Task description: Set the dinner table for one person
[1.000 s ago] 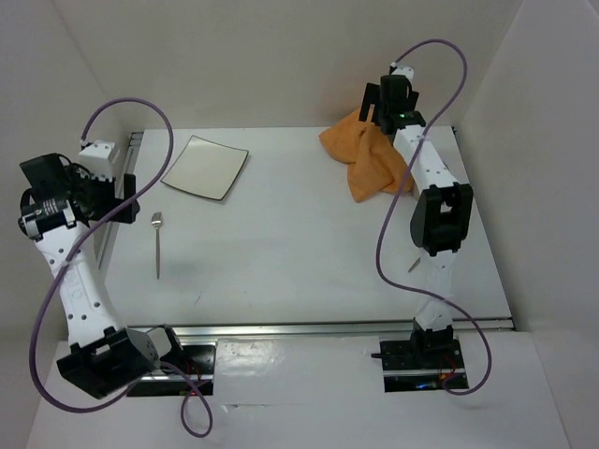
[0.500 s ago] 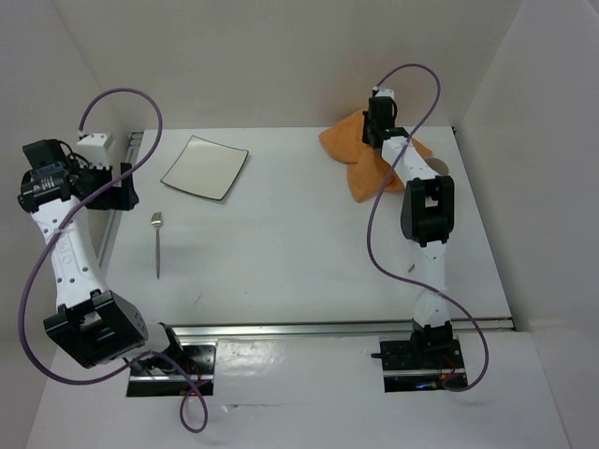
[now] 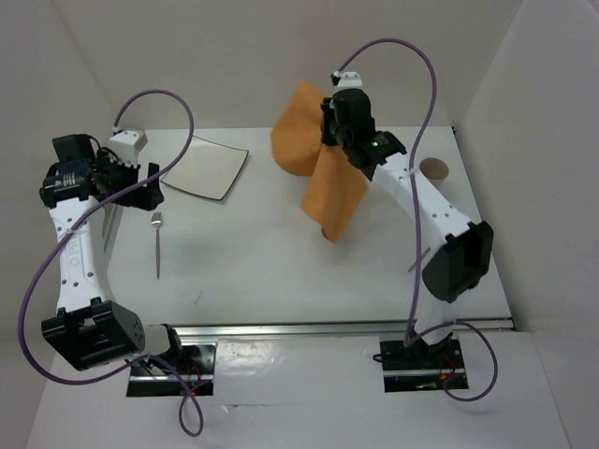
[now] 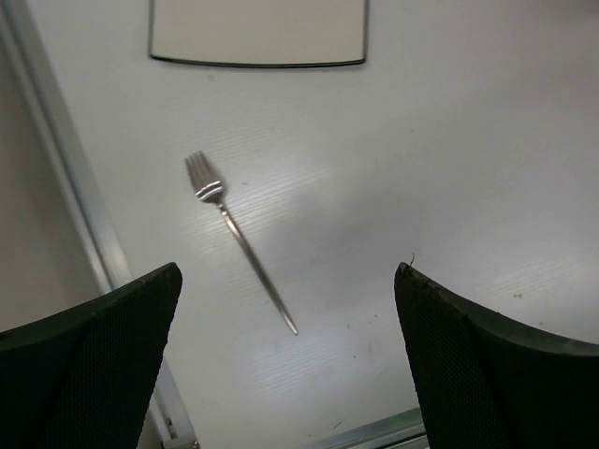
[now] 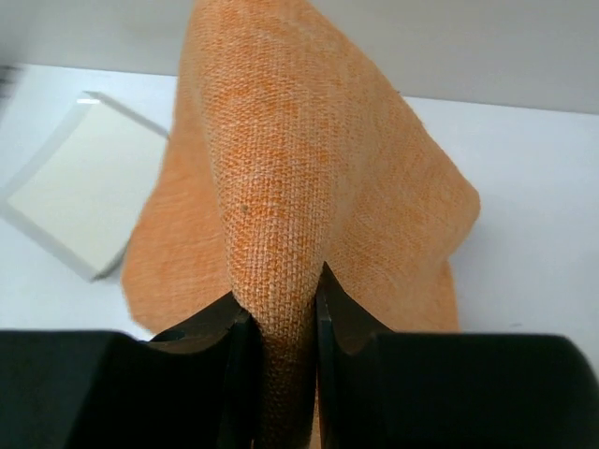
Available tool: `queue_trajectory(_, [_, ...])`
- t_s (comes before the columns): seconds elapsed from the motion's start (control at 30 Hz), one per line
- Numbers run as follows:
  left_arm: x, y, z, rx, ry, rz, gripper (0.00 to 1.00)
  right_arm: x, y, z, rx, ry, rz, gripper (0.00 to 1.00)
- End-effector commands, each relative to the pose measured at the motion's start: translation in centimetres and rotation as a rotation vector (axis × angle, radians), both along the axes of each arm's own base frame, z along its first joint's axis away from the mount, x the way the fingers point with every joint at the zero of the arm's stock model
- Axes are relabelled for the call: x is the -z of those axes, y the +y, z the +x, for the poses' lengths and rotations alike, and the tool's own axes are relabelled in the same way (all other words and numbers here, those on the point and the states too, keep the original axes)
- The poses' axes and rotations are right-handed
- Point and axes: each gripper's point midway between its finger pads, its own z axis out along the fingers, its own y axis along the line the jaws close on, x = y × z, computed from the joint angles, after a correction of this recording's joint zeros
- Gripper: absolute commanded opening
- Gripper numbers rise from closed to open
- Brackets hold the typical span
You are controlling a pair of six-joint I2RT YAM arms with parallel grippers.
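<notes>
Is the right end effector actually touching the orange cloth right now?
Touching. The right wrist view shows the orange cloth clamped inside the right end effector, with no gap on either side.

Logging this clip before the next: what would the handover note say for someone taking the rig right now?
Right claw: shut on the orange cloth, which hangs over the far middle of the dinner table.
Left claw: open, empty, above the fork.
The fork lies by the left rail; plate beyond it, far left.
Done: cloth grasped and held up.
Left: spread the cloth, then likely set plate and fork on it.
</notes>
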Motion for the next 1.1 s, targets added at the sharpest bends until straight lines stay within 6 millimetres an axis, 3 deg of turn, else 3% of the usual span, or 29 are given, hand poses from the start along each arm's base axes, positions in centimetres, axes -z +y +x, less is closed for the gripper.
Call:
queue_trajectory(0.0, [-1.2, -3.8, -0.1, 0.148, -0.060, -0.053, 1.00, -5.2, 0.1, -5.4, 0.065, -0.057, 0.117, 0.00])
queue_trajectory(0.03, [-1.3, -4.9, -0.1, 0.177, -0.061, -0.073, 1.00, -4.1, 1.3, -7.6, 0.034, -0.023, 0.115, 0.00])
queue_trajectory(0.1, [-0.9, -6.1, 0.0, 0.204, -0.038, -0.101, 1.00, -2.6, 2.3, -9.9, 0.029, 0.017, 0.121, 0.00])
queue_trajectory(0.13, [-0.9, -6.8, 0.0, 0.219, -0.024, -0.123, 1.00, -1.7, 4.2, -11.8, 0.011, 0.050, 0.158, 0.00])
queue_trajectory(0.17, [-0.9, -7.6, 0.1, 0.237, -0.013, -0.132, 1.00, 0.8, 4.5, -13.2, 0.011, 0.107, 0.132, 0.00])
queue_trajectory(0.2, [0.0, -7.9, 0.3, 0.245, 0.024, -0.146, 1.00, 2.1, 4.8, -14.1, 0.030, 0.132, 0.121, 0.00])
queue_trajectory(0.33, [1.6, -8.8, 1.2, 0.258, 0.085, -0.158, 1.00, 8.6, 9.3, -19.2, -0.014, 0.286, 0.089, 0.00])
queue_trajectory(0.37, [2.6, -9.2, 1.2, 0.266, 0.109, -0.155, 1.00, 11.8, 9.9, -19.8, -0.022, 0.343, 0.037, 0.00])
queue_trajectory(0.4, [3.2, -9.3, 1.4, 0.269, 0.122, -0.147, 1.00, 13.4, 10.9, -20.4, -0.058, 0.386, 0.025, 0.23])
queue_trajectory(0.43, [4.1, -9.1, 1.5, 0.257, 0.150, -0.124, 1.00, 15.0, 12.6, -21.7, -0.151, 0.470, 0.038, 0.54])
queue_trajectory(0.47, [5.4, -9.8, 1.8, 0.274, 0.185, -0.113, 1.00, 17.1, 13.3, -22.2, -0.173, 0.528, 0.016, 0.74])
queue_trajectory(0.53, [7.5, -10.1, 1.8, 0.278, 0.242, -0.091, 1.00, 18.0, 13.7, -23.0, -0.203, 0.571, 0.017, 0.90])
queue_trajectory(0.6, [10.1, -10.8, 2.0, 0.282, 0.316, -0.067, 1.00, 15.8, 13.9, -22.9, -0.253, 0.518, 0.048, 0.96])
queue_trajectory(0.67, [11.8, -11.6, 1.7, 0.297, 0.375, -0.068, 0.95, 13.2, 13.1, -21.7, -0.289, 0.477, 0.084, 1.00])
queue_trajectory(0.7, [12.8, -12.7, 1.2, 0.326, 0.407, -0.067, 0.94, 10.0, 12.7, -21.2, -0.309, 0.428, 0.140, 1.00])
queue_trajectory(0.77, [14.6, -13.2, 1.5, 0.339, 0.439, -0.028, 0.94, 7.9, 11.1, -20.2, -0.323, 0.407, 0.178, 1.00])
queue_trajectory(0.83, [15.7, -14.5, 1.2, 0.376, 0.464, 0.004, 0.94, 7.3, 7.1, -17.4, -0.226, 0.427, 0.209, 1.00])
queue_trajectory(0.9, [16.4, -16.1, 0.9, 0.405, 0.502, -0.013, 0.94, 8.4, 3.4, -15.2, -0.132, 0.456, 0.200, 1.00])
queue_trajectory(0.97, [17.3, -17.1, -0.1, 0.423, 0.561, -0.030, 0.94, 11.0, 0.8, -15.2, -0.079, 0.520, 0.170, 1.00])
queue_trajectory(1.0, [17.3, -17.9, -0.4, 0.435, 0.566, -0.029, 0.94, 12.3, -1.6, -14.2, -0.016, 0.549, 0.181, 1.00])
queue_trajectory(1.03, [18.4, -17.7, -0.9, 0.418, 0.603, -0.011, 0.94, 14.6, -2.9, -14.5, 0.023, 0.612, 0.187, 1.00])
queue_trajectory(1.07, [19.0, -17.3, -1.2, 0.407, 0.625, 0.008, 0.94, 15.3, -3.6, -14.3, 0.029, 0.627, 0.213, 0.99])
